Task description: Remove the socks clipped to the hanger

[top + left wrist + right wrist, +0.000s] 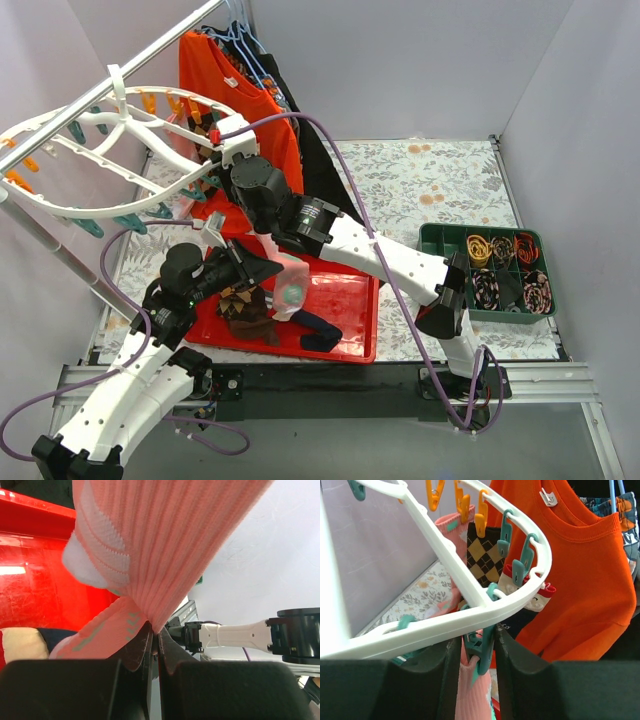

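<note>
The white oval hanger hangs at the upper left, also in the right wrist view, with orange and teal clips. My right gripper is closing around a teal clip that pinches the top of a pink sock. That pink sock hangs down to my left gripper, which is shut on its lower part. A brown argyle sock, another pink sock and a cream and red sock stay clipped.
A red tray below holds a brown sock and a navy sock. An orange shirt and a dark garment hang behind the hanger. A green divided box stands at right. A metal rail slants at left.
</note>
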Available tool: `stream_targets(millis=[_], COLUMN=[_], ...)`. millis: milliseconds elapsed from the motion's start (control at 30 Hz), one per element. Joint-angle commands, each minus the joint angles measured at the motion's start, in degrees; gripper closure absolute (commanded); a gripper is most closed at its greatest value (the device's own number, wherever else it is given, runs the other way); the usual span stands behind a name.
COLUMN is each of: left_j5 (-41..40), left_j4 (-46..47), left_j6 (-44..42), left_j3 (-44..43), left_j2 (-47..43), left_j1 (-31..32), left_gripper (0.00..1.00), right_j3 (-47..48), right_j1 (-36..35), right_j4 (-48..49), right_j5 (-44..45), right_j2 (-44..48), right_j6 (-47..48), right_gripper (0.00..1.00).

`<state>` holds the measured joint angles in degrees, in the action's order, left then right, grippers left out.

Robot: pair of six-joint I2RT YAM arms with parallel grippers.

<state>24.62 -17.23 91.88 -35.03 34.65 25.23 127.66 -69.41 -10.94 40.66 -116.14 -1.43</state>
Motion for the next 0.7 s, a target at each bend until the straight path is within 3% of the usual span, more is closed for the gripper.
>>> stream_targets(millis=[0,33,67,133,367,667], left_j5=[1.74,1.57,1.31,1.04,2.09,11.24], left_j4=[0.54,0.36,-0.16,-0.69,-4.03,-12.89], left_j6=[-0.82,-0.91,-1.08,-1.35,-0.91,1.81], left_j3=[-1.98,-1.98,-1.98,-1.89,-0.48,3.74], left_j2=[-0.82,-1.08,-1.34,-1.69,-4.15,-10.3], left_j1=[-0.27,-0.27,-0.27,-0.27,-0.27,-0.27], left_gripper=[1.0,1.0,1.0,1.0,1.0,1.0], right_j3=[2.86,2.78,2.77,2.69,1.72,-4.96], right_j1=[0.15,0.24,0.32,0.41,0.68,0.68], right_j4=[6.46,6.46,6.46,6.63,6.98,6.98], right_j5=[0.38,0.29,0.21,0.2,-1.46,-8.14], right_j2=[-1.02,-1.02,-0.85,-0.85,0.47,6.01], right_j6=[0.29,0.12,-0.23,-0.5,-0.5,-1.47], right_gripper=[0.76,0.81,0.91,0.99,0.99,0.99])
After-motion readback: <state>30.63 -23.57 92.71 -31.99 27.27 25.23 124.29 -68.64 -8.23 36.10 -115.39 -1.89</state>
